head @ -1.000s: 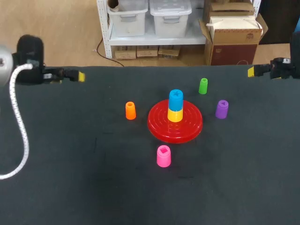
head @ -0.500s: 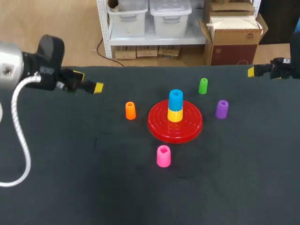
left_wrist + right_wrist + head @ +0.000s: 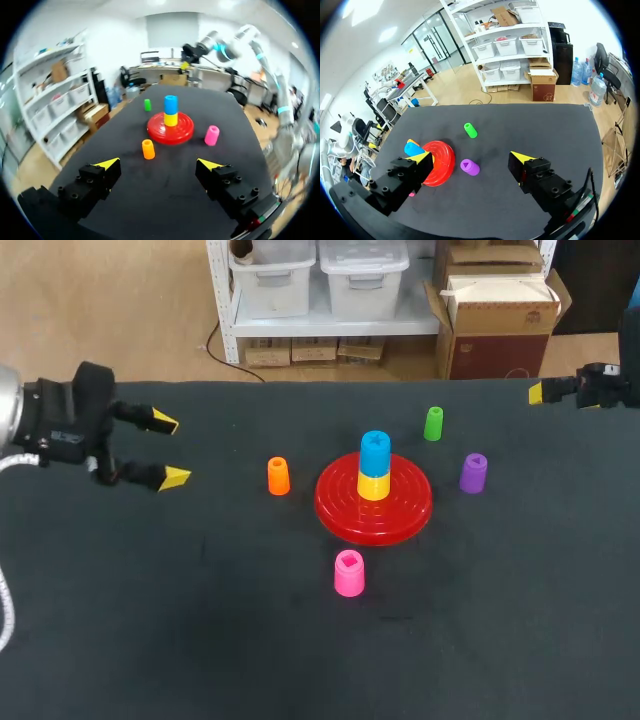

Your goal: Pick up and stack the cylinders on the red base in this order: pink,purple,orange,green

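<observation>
Across black table (image 3: 200,620): finding red base (image 3: 335,508) carrying only yellow (image 3: 373,486), blue (image 3: 375,452) pieces. Noting pink (image 3: 349,573), purple (image 3: 473,473), orange (image 3: 278,476), green (image 3: 433,423) cylinders standing loose around it (none stacked). Recording left gripper (image 3: 170,450), right gripper (image 3: 471,156) released, empty.

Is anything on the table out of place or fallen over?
Nothing is toppled. One oddity: the red base already carries a yellow cylinder with a blue cylinder on top, colours the stacking order does not mention.

Red base (image 3: 373,508): glossy ribbed plastic. Pink cylinder (image 3: 349,573), orange cylinder (image 3: 278,476): smooth plastic. Table (image 3: 200,620): matt black cloth.
</observation>
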`<state>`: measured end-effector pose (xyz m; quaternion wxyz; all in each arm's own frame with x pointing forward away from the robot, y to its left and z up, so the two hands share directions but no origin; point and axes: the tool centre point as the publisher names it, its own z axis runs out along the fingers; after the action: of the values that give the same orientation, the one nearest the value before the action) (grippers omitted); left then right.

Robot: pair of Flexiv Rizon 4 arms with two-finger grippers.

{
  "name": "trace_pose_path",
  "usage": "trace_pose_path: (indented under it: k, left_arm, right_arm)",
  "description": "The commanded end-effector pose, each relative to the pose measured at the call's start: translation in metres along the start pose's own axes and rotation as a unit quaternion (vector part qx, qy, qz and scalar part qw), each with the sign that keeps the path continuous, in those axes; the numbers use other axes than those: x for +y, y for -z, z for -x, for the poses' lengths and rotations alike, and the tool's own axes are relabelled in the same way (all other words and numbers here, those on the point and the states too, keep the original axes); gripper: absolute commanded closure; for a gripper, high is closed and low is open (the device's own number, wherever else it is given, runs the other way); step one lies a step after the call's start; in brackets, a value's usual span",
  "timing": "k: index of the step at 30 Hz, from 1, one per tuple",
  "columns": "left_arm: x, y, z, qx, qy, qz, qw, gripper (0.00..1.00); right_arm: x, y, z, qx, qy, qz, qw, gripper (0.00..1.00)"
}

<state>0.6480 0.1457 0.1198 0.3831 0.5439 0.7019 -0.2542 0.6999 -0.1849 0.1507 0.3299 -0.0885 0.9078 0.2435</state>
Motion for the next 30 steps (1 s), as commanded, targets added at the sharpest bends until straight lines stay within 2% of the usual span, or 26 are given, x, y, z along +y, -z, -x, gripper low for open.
trace_pose_path:
  k: [1,10,15,18,25,28,30]
  left_arm:
    - [0.012,-0.003,-0.013,-0.014,-0.161,-0.148,0.976,0.00]
    - [0.019,-0.005,-0.016,0.005,-0.150,-0.126,0.981,0.00]
    - [0.027,-0.017,-0.021,0.031,-0.132,-0.104,0.985,0.00]
    - [0.031,-0.023,-0.020,0.033,-0.124,-0.094,0.987,0.00]
    - [0.031,-0.028,-0.013,0.023,-0.134,-0.084,0.987,0.00]
    - [0.032,-0.032,-0.012,0.036,-0.153,-0.052,0.986,0.00]
    - [0.034,-0.032,-0.011,0.045,-0.124,-0.049,0.990,0.00]
  right_arm:
    - [0.000,0.000,0.000,0.000,0.000,0.000,1.000,0.00]
    - [0.000,0.000,0.000,0.000,0.000,0.000,1.000,0.00]
    - [0.000,0.000,0.000,0.000,0.000,0.000,1.000,0.00]
    - [0.000,0.000,0.000,0.000,0.000,0.000,1.000,0.00]
    - [0.000,0.000,0.000,0.000,0.000,0.000,1.000,0.00]
    - [0.000,0.000,0.000,0.000,0.000,0.000,1.000,0.00]
    - [0.000,0.000,0.000,0.000,0.000,0.000,1.000,0.00]
